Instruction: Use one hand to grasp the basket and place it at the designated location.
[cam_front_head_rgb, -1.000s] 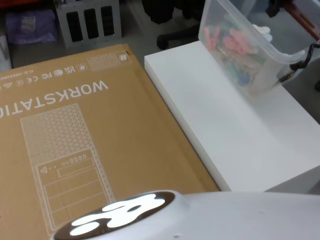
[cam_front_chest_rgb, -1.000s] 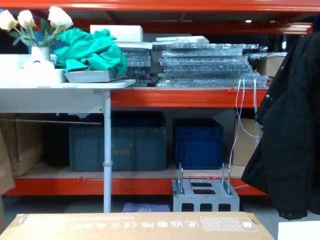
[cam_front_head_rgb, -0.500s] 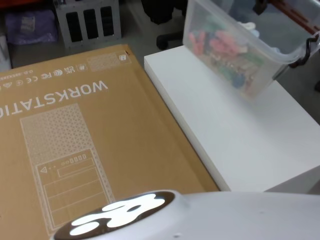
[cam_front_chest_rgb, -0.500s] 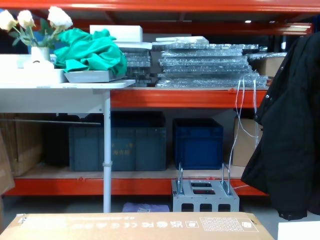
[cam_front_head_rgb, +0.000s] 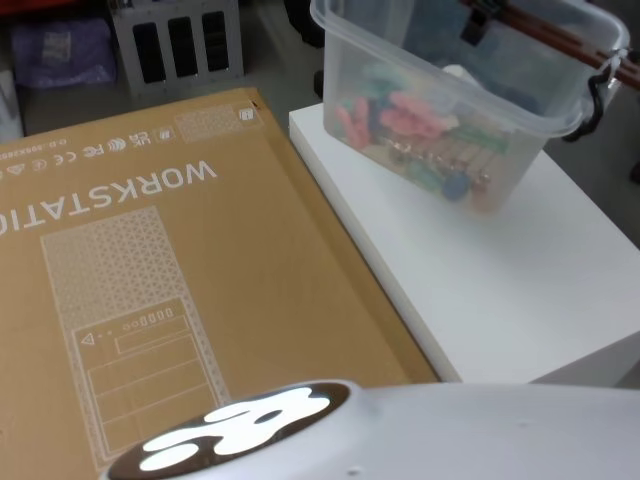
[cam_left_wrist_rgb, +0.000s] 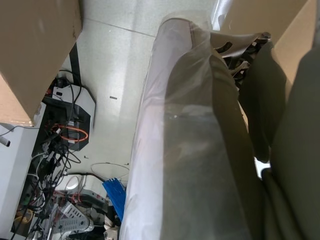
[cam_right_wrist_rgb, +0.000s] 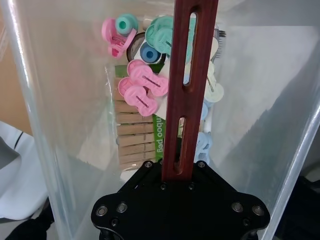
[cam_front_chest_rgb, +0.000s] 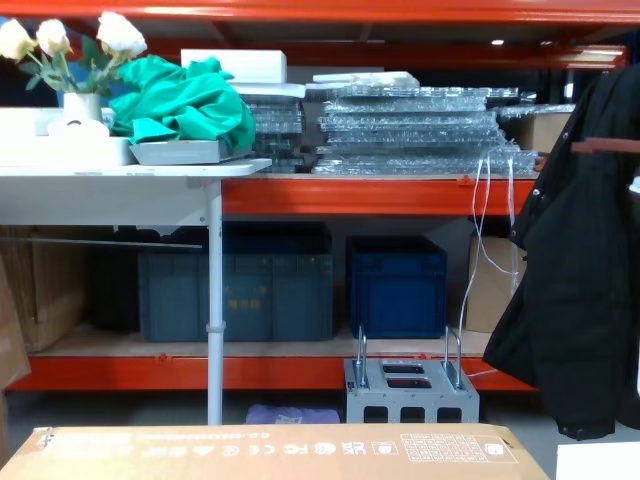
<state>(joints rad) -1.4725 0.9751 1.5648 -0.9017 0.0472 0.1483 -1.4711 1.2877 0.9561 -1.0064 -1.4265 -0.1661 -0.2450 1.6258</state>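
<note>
Torso shell (cam_front_head_rgb: 450, 435): pale grey, smooth, rounded, with a dark glossy oval inset (cam_front_head_rgb: 230, 432). Right gripper (cam_right_wrist_rgb: 178, 172) housing: black, angular, silver screw heads.

Served as the carrying surface: 1 thick white flat-topped rectangular table (cam_front_head_rgb: 470, 300), angled from the far middle to the near right of the head view. Sat just beside 1 large flat brown cardboard box (cam_front_head_rgb: 180, 270), printed WORKSTATION in white, along the left edge. Showed 1 translucent whitish plastic basket (cam_front_head_rgb: 440, 110) of coloured pegs over the far end; could not tell whether touching the top. Lay bare across the near half.
</note>
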